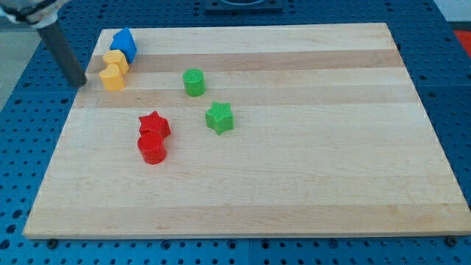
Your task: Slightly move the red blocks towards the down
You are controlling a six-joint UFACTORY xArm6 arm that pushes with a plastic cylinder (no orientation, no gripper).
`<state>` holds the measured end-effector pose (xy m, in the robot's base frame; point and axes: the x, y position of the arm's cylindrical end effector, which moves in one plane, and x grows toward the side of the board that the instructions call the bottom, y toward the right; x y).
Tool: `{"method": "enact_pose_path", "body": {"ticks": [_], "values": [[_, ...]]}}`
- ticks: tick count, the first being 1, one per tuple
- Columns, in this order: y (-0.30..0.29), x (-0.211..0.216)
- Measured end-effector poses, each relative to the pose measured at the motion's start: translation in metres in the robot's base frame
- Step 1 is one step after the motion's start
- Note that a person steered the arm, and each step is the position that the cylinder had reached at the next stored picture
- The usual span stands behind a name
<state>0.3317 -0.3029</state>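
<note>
On the pale wooden tabletop (294, 177), a red star-shaped block (154, 124) sits touching a red cylinder block (151, 147) just below it, left of centre. To their right lie a green star-shaped block (219, 117) and, higher up, a green cylinder block (194, 82), apart from each other. Near the top-left corner a blue block (124, 43) touches two yellow blocks (114, 70) stacked closely below it. My tip (79, 82), the dark rod's lower end, stands at the tabletop's left edge, just left of the yellow blocks, well apart from the red ones.
</note>
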Motion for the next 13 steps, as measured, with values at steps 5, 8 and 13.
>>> {"method": "enact_pose_path", "body": {"ticks": [5, 8, 13], "values": [[0.020, -0.023], [0.023, 0.039], [0.140, 0.094]]}}
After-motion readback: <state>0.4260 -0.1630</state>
